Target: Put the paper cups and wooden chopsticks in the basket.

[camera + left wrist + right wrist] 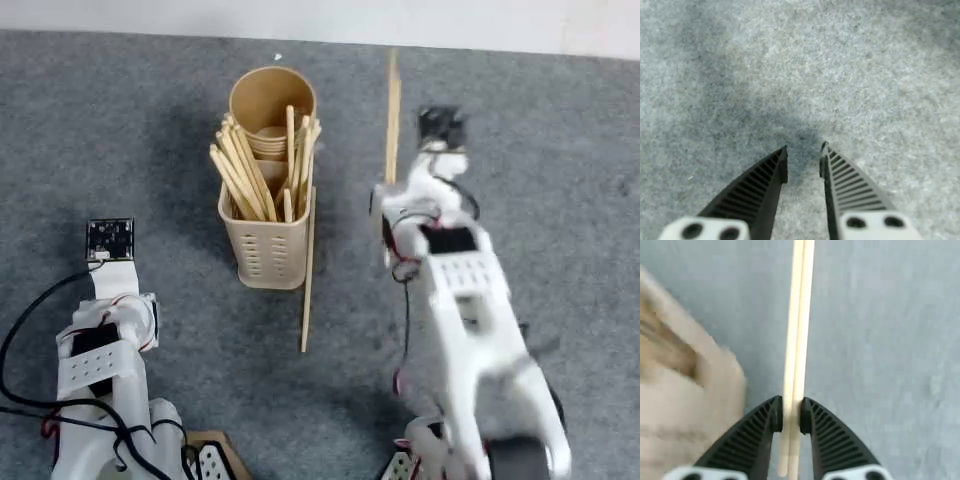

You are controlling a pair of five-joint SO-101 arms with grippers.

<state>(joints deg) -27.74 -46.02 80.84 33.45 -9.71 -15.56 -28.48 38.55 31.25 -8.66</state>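
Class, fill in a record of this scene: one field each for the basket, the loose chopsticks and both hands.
basket: holds stacked paper cups and a chopstick bundle
loose chopsticks: on the carpet, beside the basket
right hand: shut on a chopstick pair
left hand: open, empty, above bare carpet
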